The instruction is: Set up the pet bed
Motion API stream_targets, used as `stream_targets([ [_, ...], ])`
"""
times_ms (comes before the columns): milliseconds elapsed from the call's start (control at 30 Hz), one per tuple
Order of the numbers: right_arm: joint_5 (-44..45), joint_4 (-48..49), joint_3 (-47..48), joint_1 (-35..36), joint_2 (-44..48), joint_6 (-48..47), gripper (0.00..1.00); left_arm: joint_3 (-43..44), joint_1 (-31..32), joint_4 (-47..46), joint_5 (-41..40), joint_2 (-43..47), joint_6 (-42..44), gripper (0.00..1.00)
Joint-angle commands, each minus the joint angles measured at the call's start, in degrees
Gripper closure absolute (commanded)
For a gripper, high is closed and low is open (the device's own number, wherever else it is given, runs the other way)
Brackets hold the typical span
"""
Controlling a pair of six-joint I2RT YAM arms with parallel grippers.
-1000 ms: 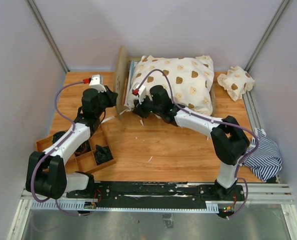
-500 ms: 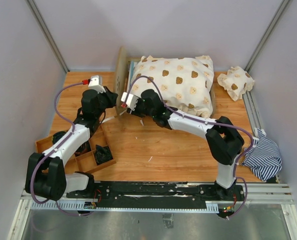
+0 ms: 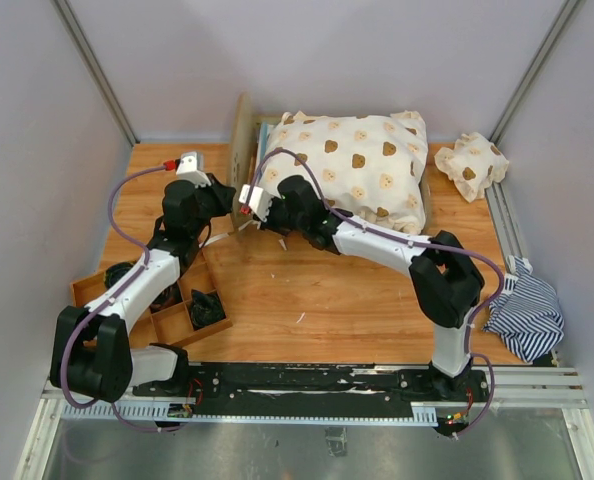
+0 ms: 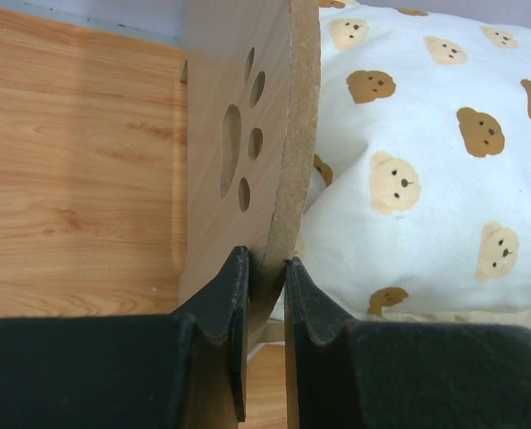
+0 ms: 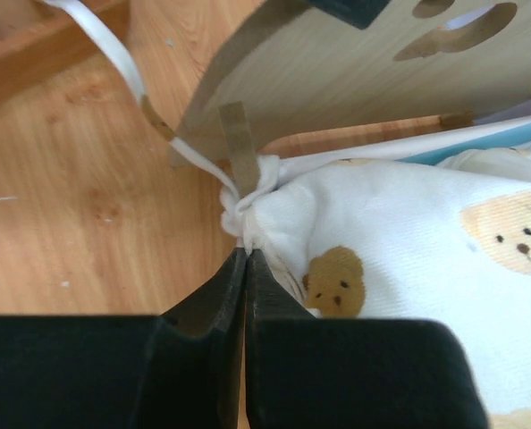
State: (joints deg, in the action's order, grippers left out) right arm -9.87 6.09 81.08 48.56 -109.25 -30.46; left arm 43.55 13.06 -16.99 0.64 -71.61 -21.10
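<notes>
The pet bed stands at the back of the table, its plywood headboard [image 3: 243,150] with the paw-print cutout [image 4: 239,134] upright on the left. My left gripper [image 3: 231,200] [image 4: 265,268] is shut on the headboard's near edge, one finger on each face. The cream bear-print cover [image 3: 357,165] [image 5: 426,241] lies puffed over the bed. A blue mattress edge [image 5: 516,134] peeks out under it. My right gripper [image 3: 265,218] [image 5: 246,255] is shut, with the cover's bunched near-left corner pinched at its tips, just beside the headboard.
A small bear-print pillow [image 3: 472,165] lies at the back right. A crumpled blue-and-white striped cloth [image 3: 527,315] sits at the right edge. A wooden compartment tray [image 3: 147,300] stands near left under the left arm. White ribbon ties [image 5: 105,45] trail by the headboard.
The right gripper slid left along the cover's front edge towards the headboard, opened briefly and shut on the cover's corner. The left gripper kept its hold on the headboard.
</notes>
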Motion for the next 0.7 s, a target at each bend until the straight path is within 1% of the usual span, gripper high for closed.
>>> stream_targets([
  [0,-7.9,-2.1,2.2,0.0,4.3,10.3,1.0,-1.5,0.5,-2.4,1.4,1.0,-4.0,1.0],
  [167,-11.6,1.2,0.0,0.1,4.8,20.0,1.0,-1.9,0.5,-2.8,1.4,0.2,-4.3,1.0],
  [233,-14.4,1.9,0.2,0.1,4.3,24.7,1.0,-1.9,0.5,-3.1,1.3,-0.1,-4.4,1.0],
  [300,-14.6,4.1,-0.2,0.9,3.9,29.3,1.0,-1.9,0.5,-3.3,1.3,-0.4,-4.4,1.0],
  [400,-9.8,9.5,-2.8,2.6,2.7,32.5,1.0,-1.9,0.5,-3.4,1.0,-0.6,-4.3,1.0],
  [500,-4.6,16.3,-5.2,2.7,0.1,36.7,1.0,-2.0,0.5,-3.4,0.8,-0.5,-4.3,1.0],
  [600,-2.6,19.4,-6.0,2.7,-1.2,39.5,1.0,-2.0,0.5,-3.4,0.6,-0.8,-4.3,1.0],
  [633,-3.9,19.9,-6.0,2.8,-1.0,39.0,0.97,-1.9,0.5,-3.4,0.7,-0.9,-4.3,1.0],
  [667,-5.0,19.1,-6.1,2.7,-0.2,37.4,0.87,-1.8,0.5,-3.4,0.7,-0.9,-4.3,1.0],
])
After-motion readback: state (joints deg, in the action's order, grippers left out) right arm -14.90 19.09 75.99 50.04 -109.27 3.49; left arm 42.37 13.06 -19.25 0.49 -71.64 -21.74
